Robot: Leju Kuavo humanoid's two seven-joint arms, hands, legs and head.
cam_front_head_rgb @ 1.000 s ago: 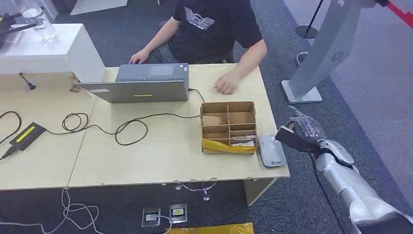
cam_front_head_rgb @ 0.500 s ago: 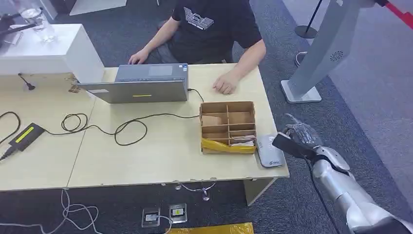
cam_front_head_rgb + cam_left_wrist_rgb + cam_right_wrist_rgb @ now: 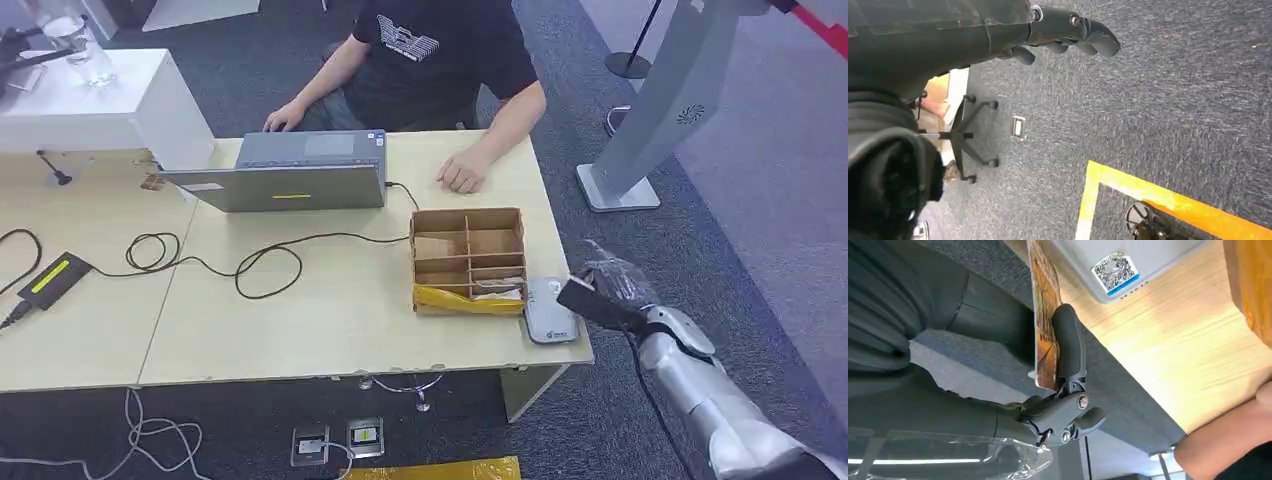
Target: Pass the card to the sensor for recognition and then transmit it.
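Note:
The sensor (image 3: 548,312), a flat grey reader with a QR sticker (image 3: 1128,260), lies at the table's right front corner beside the cardboard box. My right hand (image 3: 612,288) hovers just off the table's right edge and pinches a card (image 3: 583,298) between thumb and finger. In the right wrist view the card (image 3: 1044,315) is orange-brown, seen edge-on, with a dark finger (image 3: 1068,345) pressed on it. The card's leading edge reaches the sensor's right side, slightly above it. My left hand (image 3: 1068,32) hangs over the dark carpet holding nothing, fingers loosely extended.
A divided cardboard box (image 3: 470,260) sits left of the sensor. A person sits at the far side with a hand (image 3: 462,175) on the table (image 3: 330,320), near a laptop (image 3: 290,170). Black cables (image 3: 250,262) cross the middle. A grey stand (image 3: 650,110) rises on the right.
My right hand has carried the card a little leftward and down, from off the table's right edge to the sensor's right side. The person and the table items stay put, except the sensor, which has shifted slightly left.

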